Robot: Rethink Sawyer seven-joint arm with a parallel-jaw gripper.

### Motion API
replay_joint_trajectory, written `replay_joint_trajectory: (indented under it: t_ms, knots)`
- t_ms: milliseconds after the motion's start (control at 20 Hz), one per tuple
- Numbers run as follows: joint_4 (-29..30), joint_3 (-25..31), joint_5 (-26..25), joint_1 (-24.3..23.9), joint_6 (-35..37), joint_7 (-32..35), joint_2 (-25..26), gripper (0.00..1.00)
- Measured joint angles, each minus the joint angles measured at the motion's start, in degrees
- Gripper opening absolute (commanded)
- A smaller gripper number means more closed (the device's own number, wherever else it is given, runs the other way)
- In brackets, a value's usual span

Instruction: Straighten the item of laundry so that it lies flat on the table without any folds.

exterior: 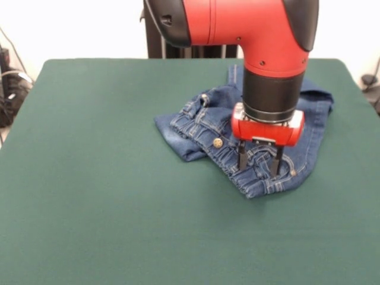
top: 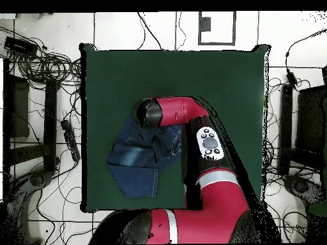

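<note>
The small blue denim jeans (exterior: 199,124) lie bunched and folded right of centre on the dark green table (exterior: 89,178), with a brass button (exterior: 218,143) showing on the gathered waistband. My gripper (exterior: 259,165) points straight down over the near right part of the heap. It is open, its two black fingers (exterior: 241,155) set wide apart with their tips on the denim. In the overhead view the jeans (top: 135,164) lie folded near the table's (top: 223,83) lower left edge, and the arm's black and red wrist (top: 152,113) hides the gripper.
Green table surface surrounds the jeans on the near and left sides in the front view. Cables (top: 38,60) and dark equipment (top: 19,108) lie on the floor beside the table. More cables (exterior: 9,83) show past the table's left edge.
</note>
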Motion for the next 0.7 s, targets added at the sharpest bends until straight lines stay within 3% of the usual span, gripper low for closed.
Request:
replay_joint_trajectory:
  t_ms: [400,450,700]
  knots:
    - [0.04,-0.3,-0.76,0.61,-3.08,0.0,1.21,1.0]
    - [0.07,-0.52,-0.78,0.96,-3.38,0.0,1.4,0.0]
    - [0.06,-0.91,-0.76,1.34,-3.4,0.0,1.46,0.0]
